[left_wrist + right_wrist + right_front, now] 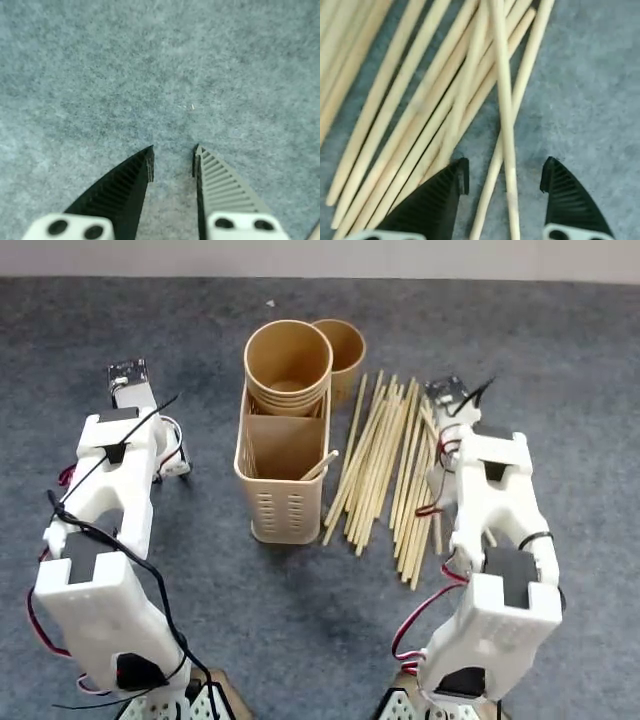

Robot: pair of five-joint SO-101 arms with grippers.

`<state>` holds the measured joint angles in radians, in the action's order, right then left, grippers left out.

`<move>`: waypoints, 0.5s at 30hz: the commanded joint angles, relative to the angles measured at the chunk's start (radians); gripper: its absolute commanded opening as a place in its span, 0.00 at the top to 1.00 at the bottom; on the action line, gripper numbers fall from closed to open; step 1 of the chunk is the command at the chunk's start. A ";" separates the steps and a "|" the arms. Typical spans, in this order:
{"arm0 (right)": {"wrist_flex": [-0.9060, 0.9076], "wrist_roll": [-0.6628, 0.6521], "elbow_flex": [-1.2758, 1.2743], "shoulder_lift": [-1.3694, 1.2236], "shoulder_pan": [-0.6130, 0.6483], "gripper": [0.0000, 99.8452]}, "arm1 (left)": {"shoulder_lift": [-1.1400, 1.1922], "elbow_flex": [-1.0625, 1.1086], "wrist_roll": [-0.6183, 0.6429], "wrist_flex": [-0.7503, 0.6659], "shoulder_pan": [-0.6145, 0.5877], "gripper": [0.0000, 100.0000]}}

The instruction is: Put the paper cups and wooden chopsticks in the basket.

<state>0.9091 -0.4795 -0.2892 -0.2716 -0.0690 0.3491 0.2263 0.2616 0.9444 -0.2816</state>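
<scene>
Grey carpet-like surface (300,640) throughout; pale strip (400,258) along far edge.

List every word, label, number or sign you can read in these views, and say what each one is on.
No text can be read.
The paper cups, the basket and the wooden chopsticks are plain.
The left arm and right arm show no print on their white shells.
The small board at each arm's far end is too small to read.
</scene>
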 commanded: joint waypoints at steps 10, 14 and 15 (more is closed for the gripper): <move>-0.015 -0.006 0.041 -0.107 -0.033 0.99 | -0.013 -0.001 0.014 -0.025 0.010 0.84; 0.038 0.057 0.107 -0.104 -0.048 1.00 | -0.013 -0.001 0.014 -0.025 0.010 0.84; 0.071 0.083 0.143 -0.104 -0.048 1.00 | -0.013 -0.001 0.014 -0.025 0.010 0.84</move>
<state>0.9260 -0.4534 -0.2125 -0.3821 -0.1074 0.3491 0.2279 0.2616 0.9413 -0.2816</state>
